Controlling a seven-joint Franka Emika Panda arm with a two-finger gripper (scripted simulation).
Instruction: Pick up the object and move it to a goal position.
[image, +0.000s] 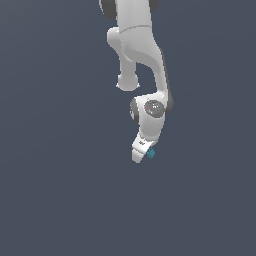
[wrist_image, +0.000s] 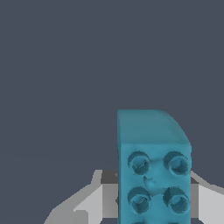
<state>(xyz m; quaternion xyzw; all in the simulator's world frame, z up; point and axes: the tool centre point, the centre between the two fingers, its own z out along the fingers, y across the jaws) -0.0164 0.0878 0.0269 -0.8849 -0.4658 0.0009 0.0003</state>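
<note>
The object is a small teal-blue oblong block (image: 150, 154) with darker round recesses on its face. In the exterior view it shows as a small blue bit at the tip of my white gripper (image: 141, 154), below the arm's wrist. In the wrist view the block (wrist_image: 153, 175) fills the space between my two grey fingers (wrist_image: 94, 201), which press on its sides. The gripper is shut on the block. I cannot tell from these views whether the block is lifted off the surface.
A plain dark grey-blue surface (image: 55, 190) fills both views. The white arm (image: 137, 45) comes down from the top of the exterior view. No other objects or goal marker show.
</note>
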